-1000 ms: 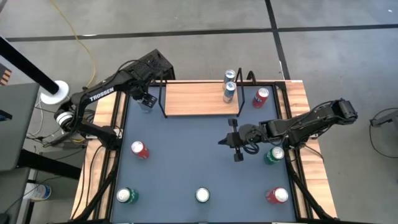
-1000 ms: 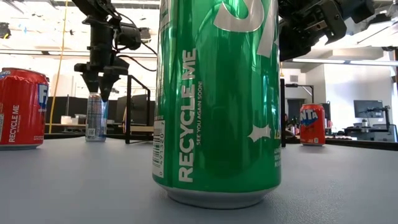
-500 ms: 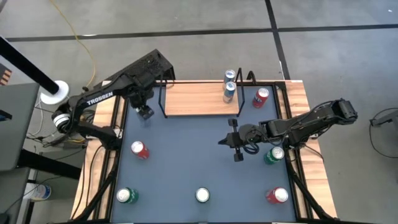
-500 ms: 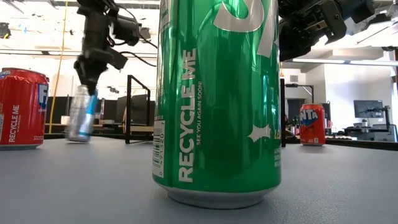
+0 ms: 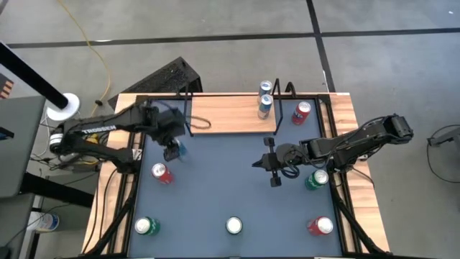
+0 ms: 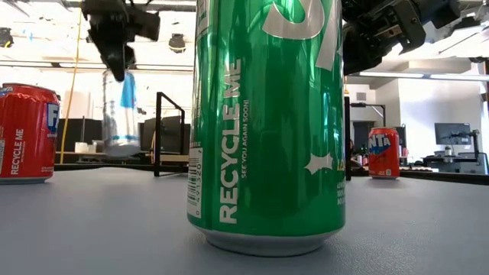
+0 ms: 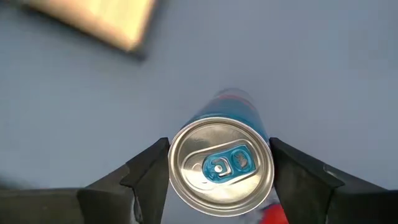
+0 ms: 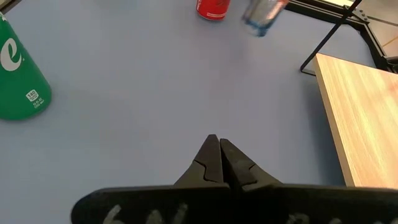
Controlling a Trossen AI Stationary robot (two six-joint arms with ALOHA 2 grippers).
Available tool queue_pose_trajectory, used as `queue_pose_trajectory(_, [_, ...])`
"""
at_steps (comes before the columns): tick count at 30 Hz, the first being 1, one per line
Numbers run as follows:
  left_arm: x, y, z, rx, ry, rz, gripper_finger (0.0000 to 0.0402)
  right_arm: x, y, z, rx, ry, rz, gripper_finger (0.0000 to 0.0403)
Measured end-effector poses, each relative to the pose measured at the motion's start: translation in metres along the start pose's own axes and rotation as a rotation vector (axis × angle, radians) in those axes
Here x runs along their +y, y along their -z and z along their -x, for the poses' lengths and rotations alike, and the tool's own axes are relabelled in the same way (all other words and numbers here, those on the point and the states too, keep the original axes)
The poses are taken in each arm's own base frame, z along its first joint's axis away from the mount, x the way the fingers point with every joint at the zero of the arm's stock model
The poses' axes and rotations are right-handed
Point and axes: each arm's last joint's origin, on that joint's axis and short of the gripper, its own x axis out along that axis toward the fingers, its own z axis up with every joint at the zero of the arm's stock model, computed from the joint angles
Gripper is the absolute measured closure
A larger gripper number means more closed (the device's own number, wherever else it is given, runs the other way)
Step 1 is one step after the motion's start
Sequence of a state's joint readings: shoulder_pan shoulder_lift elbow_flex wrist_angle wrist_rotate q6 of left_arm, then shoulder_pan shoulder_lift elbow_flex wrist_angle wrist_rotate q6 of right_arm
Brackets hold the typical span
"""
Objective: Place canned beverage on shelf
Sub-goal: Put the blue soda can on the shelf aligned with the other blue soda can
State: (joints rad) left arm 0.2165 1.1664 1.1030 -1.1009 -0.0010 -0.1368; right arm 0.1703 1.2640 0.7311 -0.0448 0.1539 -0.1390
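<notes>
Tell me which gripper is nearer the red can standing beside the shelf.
Right. The right gripper, shut, hovers some way in front of the red can; the left gripper, holding a slim can, is beyond the shelf's far end.

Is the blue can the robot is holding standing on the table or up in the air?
Up in the air. In the low view, the blue can hangs from the left gripper with a clear gap above the table.

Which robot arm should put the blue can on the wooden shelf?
The left. Its end effector already holds the blue can in the air beside the shelf. The right end effector is shut and empty.
</notes>
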Motion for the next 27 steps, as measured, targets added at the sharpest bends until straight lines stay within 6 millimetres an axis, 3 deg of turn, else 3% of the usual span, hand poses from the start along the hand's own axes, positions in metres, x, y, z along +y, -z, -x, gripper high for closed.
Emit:
queue_pose_trajectory(6, [-0.046, -0.013, -0.014, -0.1, 0.079, -0.234, 0.0172, 0.0, 0.0, 0.0, -0.003, 0.0, 0.0, 0.0403])
queue_pose_trajectory(10, [-0.068, -0.017, -0.034, -0.08, 0.027, -0.394, 0.0172, 0.0, 0.0, 0.0, -0.003, 0.001, -0.001, 0.0403])
queue_pose_trajectory(16, [-0.082, -0.029, -0.064, -0.005, 0.002, -0.47, 0.0171, 0.0, 0.0, 0.0, -0.001, 0.0, 0.0, 0.0403])
queue_pose_trajectory(27, [-0.094, -0.048, -0.077, 0.025, 0.021, -0.454, 0.0157, 0.0, 0.001, 0.0, 0.007, -0.001, 0.001, 0.0403])
